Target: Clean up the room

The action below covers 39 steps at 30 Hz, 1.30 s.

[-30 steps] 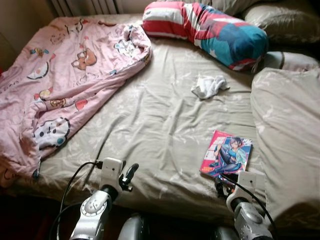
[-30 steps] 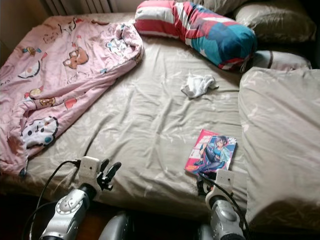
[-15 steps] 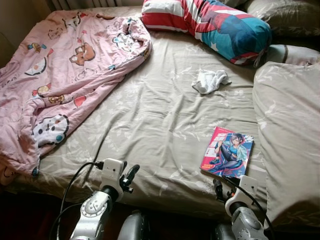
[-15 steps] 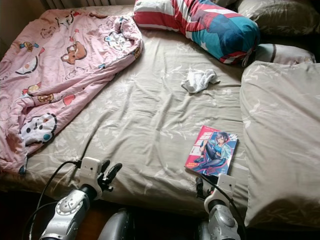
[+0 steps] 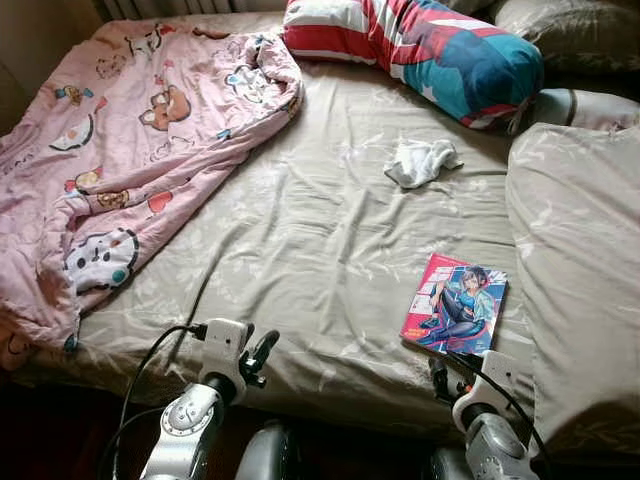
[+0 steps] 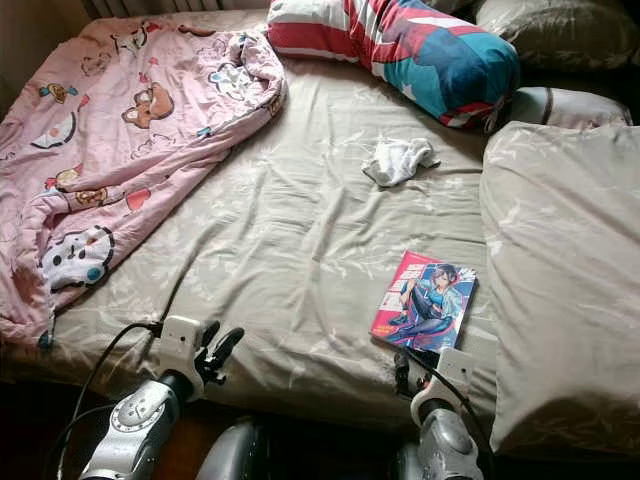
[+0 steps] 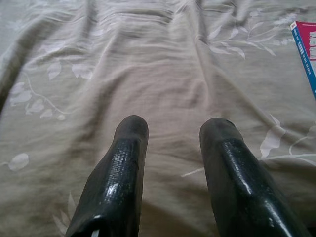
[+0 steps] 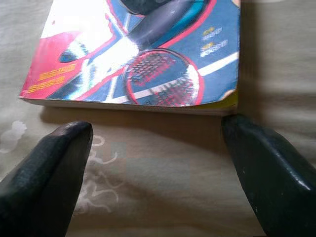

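The right pincer [image 8: 155, 163] stood wide open just short of the book [image 5: 455, 304] on the bed [image 5: 320, 230]; the left pincer [image 7: 173, 163] hung open, empty.

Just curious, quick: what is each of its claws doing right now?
Left gripper: open, empty, over the bedsheet.
Right gripper: open, empty, just short of the book.

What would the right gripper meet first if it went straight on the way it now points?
Most likely the comic book: the open right gripper points at its near edge on the sheet, nothing between them.
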Available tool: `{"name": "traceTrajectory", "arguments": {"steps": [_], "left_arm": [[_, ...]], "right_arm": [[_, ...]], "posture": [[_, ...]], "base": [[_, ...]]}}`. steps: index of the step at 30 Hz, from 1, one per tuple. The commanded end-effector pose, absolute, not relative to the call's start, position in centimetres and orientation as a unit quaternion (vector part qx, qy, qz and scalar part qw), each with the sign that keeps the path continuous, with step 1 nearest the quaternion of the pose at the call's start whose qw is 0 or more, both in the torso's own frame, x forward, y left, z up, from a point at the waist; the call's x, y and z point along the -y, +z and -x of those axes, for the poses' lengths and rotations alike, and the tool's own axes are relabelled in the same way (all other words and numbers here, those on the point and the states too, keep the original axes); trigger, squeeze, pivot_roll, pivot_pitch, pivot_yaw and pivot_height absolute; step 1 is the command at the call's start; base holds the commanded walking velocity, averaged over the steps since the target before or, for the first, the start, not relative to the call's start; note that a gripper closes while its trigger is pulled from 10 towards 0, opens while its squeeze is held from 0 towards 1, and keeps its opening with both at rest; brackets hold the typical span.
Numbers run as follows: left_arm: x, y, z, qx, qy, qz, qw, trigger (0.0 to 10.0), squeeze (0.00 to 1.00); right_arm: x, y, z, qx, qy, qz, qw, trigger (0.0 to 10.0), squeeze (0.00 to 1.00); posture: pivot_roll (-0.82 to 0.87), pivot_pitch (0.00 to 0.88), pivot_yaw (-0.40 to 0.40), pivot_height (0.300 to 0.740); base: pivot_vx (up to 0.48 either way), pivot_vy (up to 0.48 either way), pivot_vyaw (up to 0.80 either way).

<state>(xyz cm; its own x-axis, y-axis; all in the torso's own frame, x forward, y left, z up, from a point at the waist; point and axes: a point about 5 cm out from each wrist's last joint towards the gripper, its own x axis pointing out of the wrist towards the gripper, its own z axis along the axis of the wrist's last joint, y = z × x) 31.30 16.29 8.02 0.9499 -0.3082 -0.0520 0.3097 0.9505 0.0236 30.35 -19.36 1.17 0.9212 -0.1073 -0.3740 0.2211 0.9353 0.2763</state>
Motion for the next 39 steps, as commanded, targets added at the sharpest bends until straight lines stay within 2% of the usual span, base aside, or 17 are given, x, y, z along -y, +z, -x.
{"name": "traceTrajectory", "arguments": {"steps": [1, 12, 24, 27, 34, 39], "left_arm": [[-17.0, 7.0, -30.6, -0.049, -0.156, -0.026, 0.986, 10.0, 0.0], [-17.0, 7.0, -30.4, -0.052, -0.156, -0.027, 0.986, 10.0, 0.0], [-16.9, 7.2, -30.6, -0.049, -0.155, -0.025, 0.986, 10.0, 0.0], [-16.8, 7.1, -30.6, -0.05, -0.156, -0.023, 0.986, 10.0, 0.0], [-16.6, 7.1, -30.8, -0.049, -0.157, -0.021, 0.986, 10.0, 0.0], [-16.6, 7.1, -30.9, -0.049, -0.157, -0.022, 0.986, 10.0, 0.0]], "right_arm": [[19.5, 0.4, -29.6, -0.196, -0.097, -0.166, 0.962, 10.0, 0.0], [20.9, 1.2, -30.0, -0.171, -0.121, -0.167, 0.963, 10.0, 0.0], [21.5, 2.5, -29.1, -0.046, -0.119, -0.197, 0.972, 10.0, 0.0], [20.9, 2.6, -28.8, -0.025, -0.088, -0.204, 0.975, 10.0, 0.0], [18.8, 1.9, -28.4, -0.046, -0.006, -0.204, 0.978, 10.0, 0.0], [18.2, 1.6, -28.1, -0.052, 0.021, -0.203, 0.978, 10.0, 0.0]], "posture": [[-0.01, 0.324, 0.134, 0.626], [-0.01, 0.322, 0.134, 0.626], [-0.01, 0.303, 0.123, 0.626], [-0.02, 0.299, 0.122, 0.626], [-0.02, 0.295, 0.121, 0.626], [-0.02, 0.295, 0.121, 0.626]], "base": [[0.0, 0.0, 0.0], [0.0, 0.0, 0.0], [0.0, 0.0, 0.0], [0.0, 0.0, 0.0], [0.0, 0.0, 0.0], [0.0, 0.0, 0.0]]}}
